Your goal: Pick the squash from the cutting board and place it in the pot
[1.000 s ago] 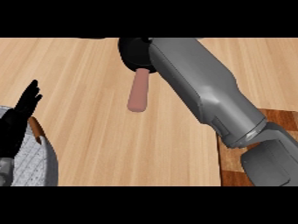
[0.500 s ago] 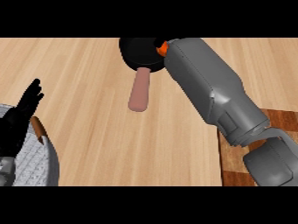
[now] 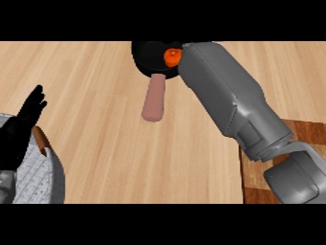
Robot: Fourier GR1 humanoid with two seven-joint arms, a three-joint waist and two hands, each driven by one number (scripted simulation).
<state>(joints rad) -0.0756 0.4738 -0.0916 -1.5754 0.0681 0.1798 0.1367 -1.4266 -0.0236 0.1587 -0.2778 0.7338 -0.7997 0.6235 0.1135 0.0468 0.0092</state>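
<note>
Having let go of orange squash (image 3: 171, 56), right hand (image 3: 151, 57) sits at pot's (image 3: 146, 52) rim, far beyond cutting board (image 3: 299, 139). Pot handle (image 3: 153, 100) points toward viewer. Left hand (image 3: 14, 131) open, fingers straight, holding nothing, over grey plate (image 3: 35, 184).

Squash (image 3: 171, 56): orange, most of it showing, lying free in the pot near the top edge. Pot (image 3: 147, 55): dark, round, mostly hidden under hand and forearm; long pinkish-tan handle (image 3: 153, 99) points toward the viewer over the tabletop. Cutting board (image 3: 313, 139): dark chequered wood, lower right, partly covered by the forearm.
</note>
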